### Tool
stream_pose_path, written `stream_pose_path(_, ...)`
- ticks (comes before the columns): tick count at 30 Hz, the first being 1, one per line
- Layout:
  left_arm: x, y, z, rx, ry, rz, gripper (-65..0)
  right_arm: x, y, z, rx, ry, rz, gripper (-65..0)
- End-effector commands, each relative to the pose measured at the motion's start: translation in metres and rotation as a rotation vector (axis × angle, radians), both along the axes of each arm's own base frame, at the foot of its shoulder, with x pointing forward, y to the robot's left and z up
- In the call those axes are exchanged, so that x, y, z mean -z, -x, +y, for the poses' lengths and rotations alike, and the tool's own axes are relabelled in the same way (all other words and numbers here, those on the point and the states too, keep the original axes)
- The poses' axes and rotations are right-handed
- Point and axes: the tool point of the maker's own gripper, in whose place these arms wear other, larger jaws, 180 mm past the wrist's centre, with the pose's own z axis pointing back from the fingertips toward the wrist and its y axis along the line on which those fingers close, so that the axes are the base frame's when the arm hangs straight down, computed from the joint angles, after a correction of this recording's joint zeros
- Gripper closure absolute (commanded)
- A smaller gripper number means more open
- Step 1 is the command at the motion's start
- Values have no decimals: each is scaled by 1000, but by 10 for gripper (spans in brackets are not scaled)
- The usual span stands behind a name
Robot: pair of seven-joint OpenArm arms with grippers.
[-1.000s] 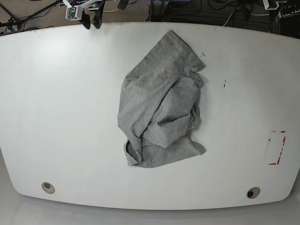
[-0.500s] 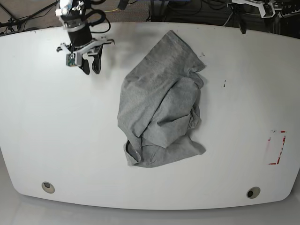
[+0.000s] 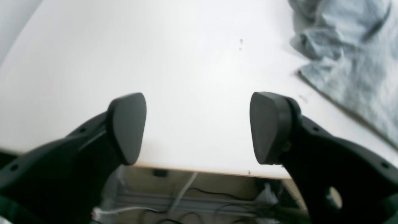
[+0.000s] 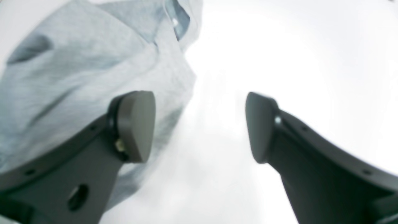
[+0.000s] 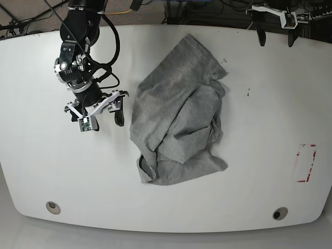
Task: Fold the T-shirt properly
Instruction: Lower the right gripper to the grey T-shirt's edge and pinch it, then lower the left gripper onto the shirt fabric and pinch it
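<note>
T-shirt (image 5: pixel 179 122): grey, crumpled in a loose heap near the middle of the desk, one end reaching toward the far edge, the other bunched toward the near edge; folds overlap across its middle.
Desk (image 5: pixel 62 171): white, rounded corners, bare on both sides of the T-shirt.
Right end effector (image 5: pixel 106 115): well above the desk just beside the T-shirt's edge, on the left of the base view; jaws spread wide, nothing between them. In its wrist view the grey cloth (image 4: pixel 77 62) lies behind one finger (image 4: pixel 136 124), the other finger is over bare desk; the finger does not touch the cloth.
Left end effector (image 5: pixel 275 32): up at the far edge of the desk on the right of the base view, well apart from the T-shirt; jaws partly open, holding nothing. In its wrist view (image 3: pixel 199 127) it looks across the desk edge, with the T-shirt at the upper right corner (image 3: pixel 348 53).
Red marking (image 5: pixel 306 163): a rectangle outline on the desk near the right edge, well apart from the T-shirt.
Round holes: one near each near corner of the desk (image 5: pixel 52 207) (image 5: pixel 280 213).
Small dark marks (image 5: pixel 248 93): on the desk just right of the T-shirt.
Cables (image 5: pixel 124 8): on the floor beyond the far edge.
In the way: nothing lies between either end effector and the T-shirt.
</note>
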Motion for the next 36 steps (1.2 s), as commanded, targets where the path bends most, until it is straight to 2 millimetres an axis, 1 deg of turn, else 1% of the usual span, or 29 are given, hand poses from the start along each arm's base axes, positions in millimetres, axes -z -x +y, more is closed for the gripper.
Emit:
stream_pose_path(1,-10,-11,-4,34,-36,-50,-486,-7,-18,4,-37,-7,-17,-438)
stream_pose_path(3,-12,-19,-6,46,-54,-72,-486,-3,-28,8,-72,-29,9,-438)
stream_pose_path(6,-18,-34,-7,61,-77,-112,-486,13,-40,16,-124,-82,75,-438)
stream_pose_path(10,-17,-45,-7,74,-107,-134,-486,31,-44,28,-167,-178,141,-438)
stream_pose_path(13,-22,-57,-8,82,-127,-166,-486,45,-46,34,-171,-250,187,-438)
stream_pose_path(17,-24,-61,-9,97,-153,-174,-486,63,-49,39,-158,-317,239,-438)
stream_pose_path(19,-24,-61,-9,100,-156,-175,-486,66,-53,40,-143,-342,230,-438)
stream_pose_path(21,-24,-62,-9,102,-158,-177,-486,72,-54,41,-130,-364,229,-438)
stream_pose_path(24,-25,-64,-9,102,-158,-185,-486,74,-59,44,-124,-384,229,-438)
stream_pose_path(26,-26,-65,-9,102,-158,-188,-486,81,-58,46,-121,-397,252,-438)
stream_pose_path(27,-23,-65,-9,103,-156,-180,-486,88,-56,47,-118,-408,273,-438)
stream_pose_path(29,-19,-64,-12,109,-147,-172,-486,87,-61,51,-118,-426,271,-438)
stream_pose_path(30,-18,-64,-13,116,-147,-170,-486,87,-61,56,-118,-438,269,-436)
stream_pose_path(33,-21,-68,-12,126,-154,-179,-486,86,-63,64,-117,-458,256,-436)
stream_pose_path(34,-21,-68,-12,126,-154,-181,-486,86,-63,65,-117,-461,253,-431)
stream_pose_path(36,-21,-68,-13,125,-151,-182,-486,86,-63,65,-117,-461,253,-373)
